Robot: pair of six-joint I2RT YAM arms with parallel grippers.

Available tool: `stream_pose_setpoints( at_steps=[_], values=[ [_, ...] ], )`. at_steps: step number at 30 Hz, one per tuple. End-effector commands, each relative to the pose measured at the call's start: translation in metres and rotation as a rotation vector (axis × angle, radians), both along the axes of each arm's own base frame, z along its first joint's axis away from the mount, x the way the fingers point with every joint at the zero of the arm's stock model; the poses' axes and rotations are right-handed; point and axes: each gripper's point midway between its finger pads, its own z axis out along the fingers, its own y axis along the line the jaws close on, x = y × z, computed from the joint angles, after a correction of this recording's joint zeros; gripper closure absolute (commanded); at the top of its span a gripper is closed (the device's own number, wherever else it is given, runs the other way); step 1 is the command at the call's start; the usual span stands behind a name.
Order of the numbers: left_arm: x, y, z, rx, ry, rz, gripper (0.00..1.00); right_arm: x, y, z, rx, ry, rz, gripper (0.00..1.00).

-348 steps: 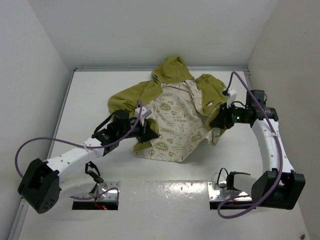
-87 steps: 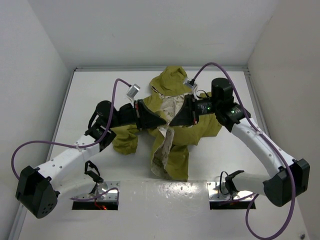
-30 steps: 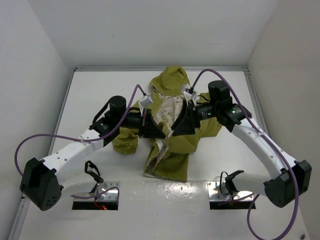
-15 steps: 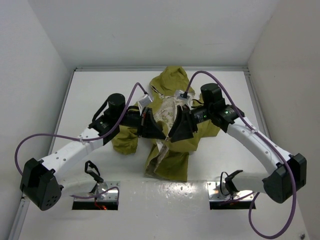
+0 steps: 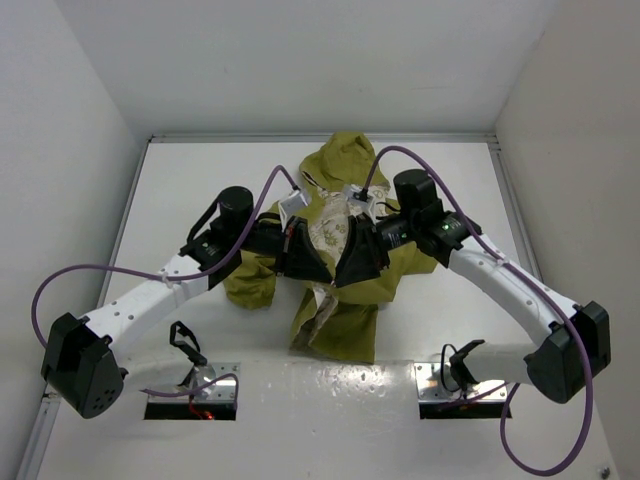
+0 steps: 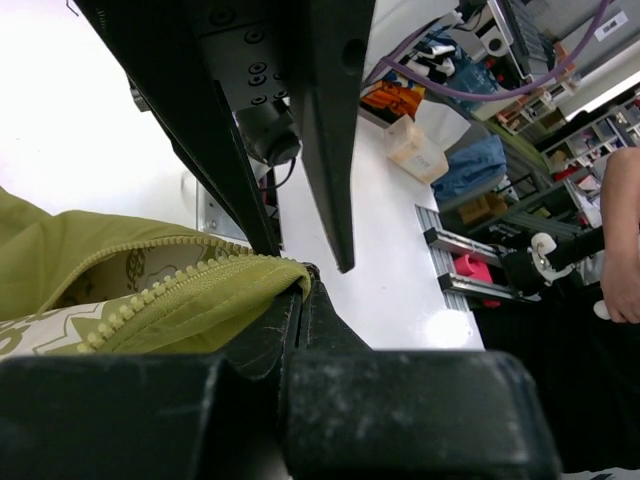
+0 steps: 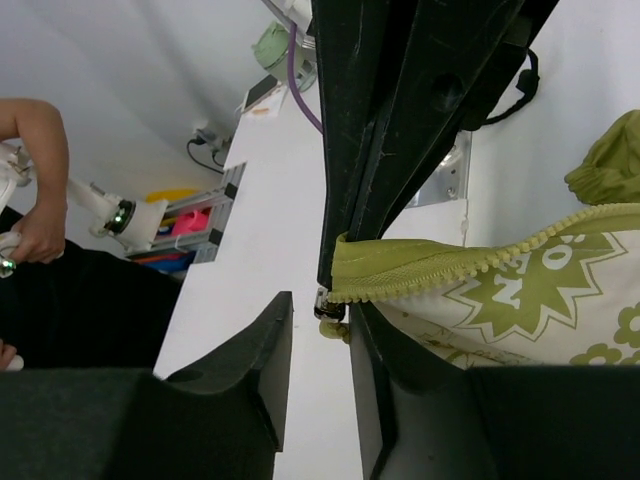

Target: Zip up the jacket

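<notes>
The olive-green jacket [image 5: 352, 285] hangs bunched in the middle of the table, its cream printed lining [image 5: 328, 232] showing. Both grippers hold position at its lower front edge, tip to tip. My left gripper [image 5: 320, 272] is shut on the jacket's zipper edge [image 6: 200, 290]; in its wrist view the fingertips [image 6: 303, 285] pinch the fabric end. My right gripper [image 5: 343, 277] faces it with jaws open a little. In the right wrist view the metal zipper slider [image 7: 332, 308] sits in the gap of that gripper [image 7: 320, 305], close to the right finger, clear of the left one.
The hood [image 5: 345, 155] lies toward the back wall. A sleeve [image 5: 250, 285] is heaped under the left arm. White walls close in the table [image 5: 180, 190] on the left, right and back. Purple cables [image 5: 60, 285] loop off both arms.
Over the last second my right gripper has slid left toward the left gripper and its jaws have narrowed. The left gripper stays clamped on the fabric edge.
</notes>
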Motion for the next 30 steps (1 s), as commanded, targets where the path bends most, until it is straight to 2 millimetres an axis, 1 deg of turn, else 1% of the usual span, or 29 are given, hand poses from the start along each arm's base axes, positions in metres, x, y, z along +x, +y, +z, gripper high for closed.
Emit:
stream_pose_setpoints(
  at_steps=[1,3,6,11,13,14,18,19,26,27,28,30],
  values=[
    [0.004,-0.005,0.028,-0.069,-0.101,0.008,1.00,-0.011,0.002,0.004,0.040,-0.021,0.069,0.72],
    [0.006,-0.006,0.029,-0.073,-0.109,0.019,1.00,-0.014,0.002,0.003,0.036,-0.015,0.074,0.77],
    [0.009,-0.005,0.029,-0.073,-0.109,0.028,1.00,-0.016,0.001,0.000,0.030,-0.010,0.079,0.82],
    [0.015,-0.004,0.029,-0.072,-0.110,0.055,1.00,-0.020,-0.002,-0.003,0.020,0.009,0.085,0.82],
    [0.013,-0.003,0.032,-0.077,-0.117,0.055,1.00,-0.022,-0.003,-0.002,0.022,0.010,0.089,0.82],
    [0.018,-0.002,0.032,-0.076,-0.118,0.074,1.00,-0.023,-0.004,-0.002,0.022,0.015,0.091,0.83],
    [0.019,-0.002,0.031,-0.070,-0.109,0.083,1.00,-0.026,-0.005,-0.002,0.024,0.029,0.105,0.83],
    [0.023,-0.001,0.031,-0.069,-0.110,0.101,1.00,-0.027,-0.005,-0.002,0.022,0.032,0.107,0.83],
    [0.025,-0.002,0.031,-0.068,-0.110,0.112,1.00,-0.036,-0.004,-0.002,0.026,0.051,0.150,0.82],
    [0.028,0.000,0.029,-0.063,-0.111,0.121,1.00,-0.036,-0.005,-0.002,0.027,0.054,0.151,0.82],
    [0.030,-0.001,0.033,-0.068,-0.118,0.130,1.00,-0.038,-0.004,-0.001,0.028,0.055,0.157,0.82],
    [0.030,0.000,0.029,-0.059,-0.124,0.130,1.00,-0.039,-0.005,-0.002,0.028,0.063,0.163,0.82]
  ],
)
